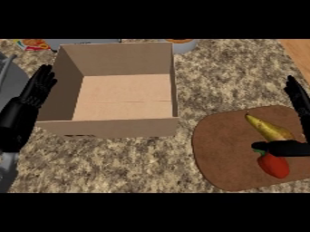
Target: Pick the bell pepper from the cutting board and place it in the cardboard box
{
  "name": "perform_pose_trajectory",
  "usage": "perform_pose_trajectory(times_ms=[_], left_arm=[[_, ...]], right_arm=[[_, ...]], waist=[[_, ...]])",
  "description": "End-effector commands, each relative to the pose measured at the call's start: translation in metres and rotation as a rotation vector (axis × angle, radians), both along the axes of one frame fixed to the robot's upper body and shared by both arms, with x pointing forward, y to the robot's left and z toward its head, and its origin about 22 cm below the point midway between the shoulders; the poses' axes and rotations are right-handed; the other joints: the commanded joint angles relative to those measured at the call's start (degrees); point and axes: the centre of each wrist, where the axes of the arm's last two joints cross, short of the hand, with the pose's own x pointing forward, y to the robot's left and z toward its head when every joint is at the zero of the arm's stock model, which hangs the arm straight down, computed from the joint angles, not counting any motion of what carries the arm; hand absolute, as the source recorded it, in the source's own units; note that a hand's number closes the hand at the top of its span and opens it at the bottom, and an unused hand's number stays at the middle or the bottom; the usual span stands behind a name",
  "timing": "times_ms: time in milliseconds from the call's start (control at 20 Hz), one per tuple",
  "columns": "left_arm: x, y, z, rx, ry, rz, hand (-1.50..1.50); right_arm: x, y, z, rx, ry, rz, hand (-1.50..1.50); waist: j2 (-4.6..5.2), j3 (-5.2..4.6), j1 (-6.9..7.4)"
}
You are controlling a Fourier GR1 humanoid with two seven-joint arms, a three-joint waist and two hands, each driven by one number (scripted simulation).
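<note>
Bell pepper [274,165] under right hand [307,131]

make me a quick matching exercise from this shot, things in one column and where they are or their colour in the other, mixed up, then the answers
Things:
1. bell pepper
2. cardboard box
3. left hand
4. banana

Descriptions:
A. yellow, lying on the far part of the cutting board
B. open, fingers straight, beside the box's left wall
C. red, at the board's near right, under the right hand's thumb
D. brown, open on top, left of the board

Pairs: 1-C, 2-D, 3-B, 4-A
</note>
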Motion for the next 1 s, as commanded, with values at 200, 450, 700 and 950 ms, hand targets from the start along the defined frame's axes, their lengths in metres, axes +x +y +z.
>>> perform_pose_trajectory(times_ms=[200,450,700,950], left_arm=[[-0.015,-0.029,-0.029,-0.007,0.143,-0.118,0.00],[-0.020,-0.030,-0.036,0.005,0.152,-0.125,0.00],[-0.008,-0.032,-0.027,0.016,0.119,-0.133,0.00],[-0.008,-0.057,-0.029,0.025,0.131,-0.159,0.00]], right_arm=[[-0.063,-0.056,-0.008,-0.744,-0.111,0.150,-1.50],[-0.101,-0.064,0.015,-0.877,-0.150,0.111,-1.50],[-0.125,-0.047,0.038,-0.905,0.036,0.179,-1.50],[-0.143,-0.025,0.057,-0.900,0.178,0.224,-1.50]], waist=[[-0.35,-0.42,-1.31],[-0.46,-0.56,-0.72],[-0.04,-0.70,-0.23],[0.16,-0.59,0.68]])
